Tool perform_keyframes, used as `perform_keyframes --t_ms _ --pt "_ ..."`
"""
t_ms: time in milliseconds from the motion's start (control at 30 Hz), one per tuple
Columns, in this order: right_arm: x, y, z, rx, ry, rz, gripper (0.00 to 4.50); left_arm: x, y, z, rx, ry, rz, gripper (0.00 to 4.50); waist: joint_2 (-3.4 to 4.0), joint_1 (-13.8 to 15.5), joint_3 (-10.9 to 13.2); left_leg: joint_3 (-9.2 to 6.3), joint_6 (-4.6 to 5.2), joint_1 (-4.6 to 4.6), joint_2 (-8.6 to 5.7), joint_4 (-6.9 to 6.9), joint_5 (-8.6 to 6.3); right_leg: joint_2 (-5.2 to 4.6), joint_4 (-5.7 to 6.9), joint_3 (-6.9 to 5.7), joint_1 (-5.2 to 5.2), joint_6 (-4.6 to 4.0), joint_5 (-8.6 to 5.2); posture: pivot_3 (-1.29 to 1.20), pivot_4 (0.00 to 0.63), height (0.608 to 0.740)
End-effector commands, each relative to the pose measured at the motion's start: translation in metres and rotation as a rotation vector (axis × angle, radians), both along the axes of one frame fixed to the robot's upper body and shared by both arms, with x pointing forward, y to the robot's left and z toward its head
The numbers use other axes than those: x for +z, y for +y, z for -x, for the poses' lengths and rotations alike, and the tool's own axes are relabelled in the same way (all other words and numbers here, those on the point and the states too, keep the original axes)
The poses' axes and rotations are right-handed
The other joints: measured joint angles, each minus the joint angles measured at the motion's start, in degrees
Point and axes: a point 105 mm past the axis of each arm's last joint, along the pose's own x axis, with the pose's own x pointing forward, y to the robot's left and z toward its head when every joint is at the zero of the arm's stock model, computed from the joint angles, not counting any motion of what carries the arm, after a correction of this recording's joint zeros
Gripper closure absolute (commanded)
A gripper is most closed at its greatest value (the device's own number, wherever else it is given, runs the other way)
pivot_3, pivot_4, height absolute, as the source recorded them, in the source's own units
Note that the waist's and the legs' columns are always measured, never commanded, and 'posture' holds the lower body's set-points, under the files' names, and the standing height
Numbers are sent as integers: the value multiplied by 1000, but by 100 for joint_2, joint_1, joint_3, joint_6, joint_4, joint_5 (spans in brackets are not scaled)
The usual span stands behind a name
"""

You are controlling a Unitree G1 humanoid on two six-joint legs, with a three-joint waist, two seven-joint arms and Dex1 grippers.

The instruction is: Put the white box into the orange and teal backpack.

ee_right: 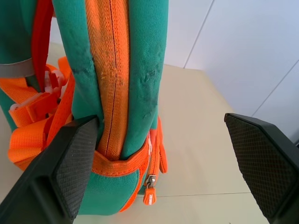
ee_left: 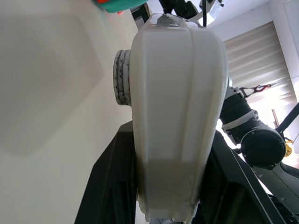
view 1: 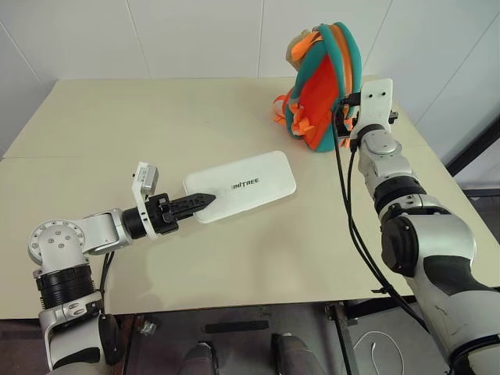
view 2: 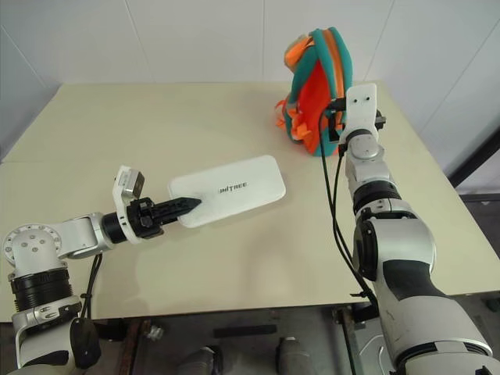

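The white box [view 1: 246, 185] is held level above the beige table [view 1: 141, 117], its dark lettering facing up. My left gripper [view 1: 201, 201] is shut on the box's near-left end, and in the left wrist view the box [ee_left: 177, 102] sits between the two black fingers. The orange and teal backpack [view 1: 324, 82] stands upright at the far right of the table, its zip closed along the spine [ee_right: 110, 84]. My right gripper [ee_right: 161, 135] is open wide beside the backpack. One finger [ee_right: 74, 158] is against the backpack's teal side, the other [ee_right: 257, 158] is apart over bare table.
Orange straps and buckles [view 1: 283, 105] spill from the backpack toward the table's middle. A white wall runs behind the table's far edge. Black cables [view 1: 348, 211] hang along my right arm. The table's near edge is just behind my left arm.
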Motion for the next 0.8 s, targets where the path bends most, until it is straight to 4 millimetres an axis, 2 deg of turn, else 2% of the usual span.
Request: perform_keyframes --t_ms 33,267,567,667,800 --pt "17 -4 1 17 -39 -70 0 10 1 3 0 -55 -10 3218 0 0 0 0 0 0 0 0 0 0 0 0 0 0 0 0 150 740" --pt "20 14 -1 149 -53 -235 0 10 1 3 0 -56 -13 3218 0 -10 0 0 0 0 0 0 0 0 1 0 1 0 0 0 150 740" --pt "17 23 -3 170 -36 -225 0 11 2 1 8 -63 -15 3218 0 -10 0 0 -1 1 0 0 1 0 3 0 0 0 0 0 150 740" --pt "15 25 -3 169 -37 -226 576 12 2 1 9 -65 -15 3218 0 -6 0 0 -1 0 0 0 1 0 3 0 0 0 0 0 150 740" --pt "15 26 -3 163 -37 -222 1962 12 2 0 12 -68 -16 3218 0 -8 0 0 -1 0 0 -1 1 0 3 0 0 0 0 0 150 740"
